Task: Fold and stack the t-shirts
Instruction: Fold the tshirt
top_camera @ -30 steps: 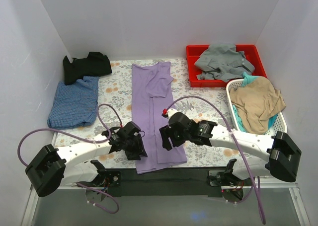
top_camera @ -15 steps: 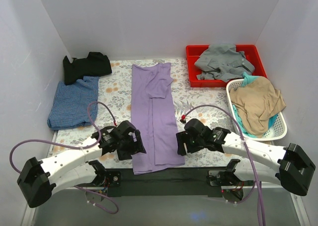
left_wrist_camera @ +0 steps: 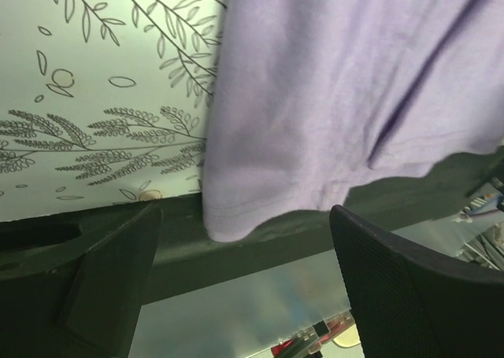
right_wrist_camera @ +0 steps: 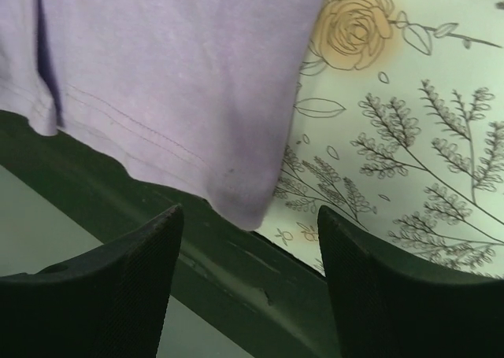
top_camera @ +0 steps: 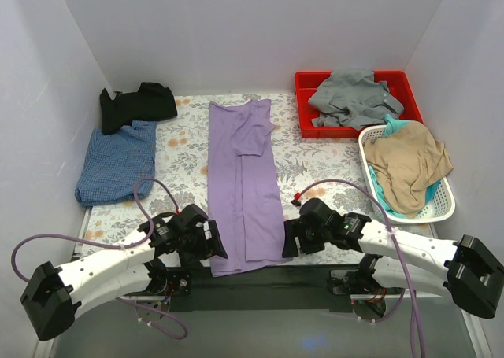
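The lilac-purple t-shirt (top_camera: 242, 181) lies folded into a long strip down the middle of the floral mat, its near hem over the black front strip. My left gripper (top_camera: 211, 245) is open at the hem's near-left corner (left_wrist_camera: 228, 220). My right gripper (top_camera: 289, 238) is open at the near-right corner (right_wrist_camera: 244, 204). Neither holds cloth. The blue checked t-shirt (top_camera: 116, 161) lies folded at the far left, with the black t-shirt (top_camera: 137, 105) bunched behind it.
A red bin (top_camera: 305, 84) at the back right holds grey cloth (top_camera: 354, 98). A white basket (top_camera: 367, 137) at the right holds tan cloth (top_camera: 409, 163) over teal cloth. White walls close in three sides. The black strip (top_camera: 268, 283) marks the near table edge.
Both grippers have moved from over the purple shirt's lower part down and outward to its near hem corners. The shirt's near end lies a little straighter.
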Controlling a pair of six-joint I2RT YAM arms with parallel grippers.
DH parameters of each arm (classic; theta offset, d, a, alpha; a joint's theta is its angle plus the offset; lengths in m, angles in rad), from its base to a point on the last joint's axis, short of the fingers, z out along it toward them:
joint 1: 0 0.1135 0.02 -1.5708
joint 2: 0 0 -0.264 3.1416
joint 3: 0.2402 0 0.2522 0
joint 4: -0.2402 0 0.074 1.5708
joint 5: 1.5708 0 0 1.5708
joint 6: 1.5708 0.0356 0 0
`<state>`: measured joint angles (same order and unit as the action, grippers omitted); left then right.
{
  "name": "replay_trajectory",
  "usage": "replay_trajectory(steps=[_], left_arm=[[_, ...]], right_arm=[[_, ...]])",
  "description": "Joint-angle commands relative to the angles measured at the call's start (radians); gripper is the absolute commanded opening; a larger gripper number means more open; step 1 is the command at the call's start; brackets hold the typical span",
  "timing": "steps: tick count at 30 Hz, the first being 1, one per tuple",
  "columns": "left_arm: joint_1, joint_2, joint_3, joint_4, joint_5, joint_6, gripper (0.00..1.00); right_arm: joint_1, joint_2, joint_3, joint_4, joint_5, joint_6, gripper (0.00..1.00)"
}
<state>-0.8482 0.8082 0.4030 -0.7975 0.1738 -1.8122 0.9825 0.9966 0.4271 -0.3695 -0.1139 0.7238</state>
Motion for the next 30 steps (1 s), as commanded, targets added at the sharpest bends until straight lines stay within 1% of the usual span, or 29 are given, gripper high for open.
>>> replay_trajectory(steps=[1,3,4,5,8,10,11,12,14,15,16,18,19,20,22,23,24,25,29,30], left_arm=[[-0.005,0.063,0.002,0.03,0.024,0.011,0.87],[-0.006,0.109,0.005,0.041,0.03,0.016,0.87],[-0.006,0.115,0.002,0.053,0.042,0.019,0.85],[-0.006,0.118,-0.004,0.063,0.044,0.024,0.78],[-0.006,0.109,-0.02,0.092,0.043,0.013,0.63],[-0.006,0.102,-0.01,0.098,0.032,-0.001,0.5],[-0.006,0.097,-0.009,0.099,0.021,-0.004,0.41],[-0.006,0.095,-0.007,0.104,0.016,-0.006,0.37],[-0.006,0.098,-0.007,0.118,0.01,-0.013,0.23],[-0.006,0.103,-0.012,0.126,0.018,-0.015,0.2],[-0.006,0.112,-0.019,0.142,0.021,-0.015,0.15],[-0.006,0.126,-0.027,0.159,0.03,-0.015,0.07],[-0.006,0.14,-0.029,0.171,0.03,-0.013,0.05],[-0.006,0.146,-0.027,0.175,0.027,-0.012,0.0],[-0.006,0.149,-0.023,0.176,0.02,-0.006,0.0],[-0.006,0.146,-0.018,0.175,0.016,-0.006,0.0],[-0.006,0.141,-0.013,0.172,0.015,-0.003,0.0],[-0.006,0.137,-0.009,0.164,0.007,-0.001,0.0],[-0.006,0.111,0.046,0.107,-0.034,0.007,0.0],[-0.006,0.106,0.081,0.078,-0.045,0.01,0.0]], right_arm=[[-0.002,0.02,-0.019,0.089,-0.046,0.029,0.75],[-0.001,0.045,-0.014,0.093,-0.047,0.029,0.75],[-0.001,0.054,-0.014,0.098,-0.046,0.029,0.75],[-0.002,0.059,-0.014,0.099,-0.043,0.028,0.75],[-0.001,0.085,-0.019,0.116,-0.046,0.026,0.75],[-0.001,0.102,-0.021,0.129,-0.046,0.031,0.74],[-0.001,0.105,-0.024,0.135,-0.044,0.035,0.74],[-0.001,0.108,-0.028,0.139,-0.044,0.039,0.74],[-0.001,0.117,-0.04,0.153,-0.047,0.054,0.72],[-0.001,0.122,-0.045,0.159,-0.055,0.057,0.72],[-0.001,0.128,-0.048,0.17,-0.061,0.063,0.7],[-0.001,0.131,-0.056,0.175,-0.07,0.069,0.65],[-0.001,0.132,-0.057,0.176,-0.07,0.071,0.63],[-0.001,0.132,-0.062,0.176,-0.07,0.075,0.51],[-0.001,0.131,-0.064,0.176,-0.069,0.072,0.34],[-0.001,0.131,-0.062,0.178,-0.072,0.066,0.15],[-0.001,0.129,-0.057,0.178,-0.07,0.06,0.07],[-0.001,0.123,-0.054,0.178,-0.072,0.055,0.01],[-0.001,0.077,-0.025,0.178,-0.064,0.02,0.01],[-0.001,0.067,-0.019,0.176,-0.06,0.016,0.01]])
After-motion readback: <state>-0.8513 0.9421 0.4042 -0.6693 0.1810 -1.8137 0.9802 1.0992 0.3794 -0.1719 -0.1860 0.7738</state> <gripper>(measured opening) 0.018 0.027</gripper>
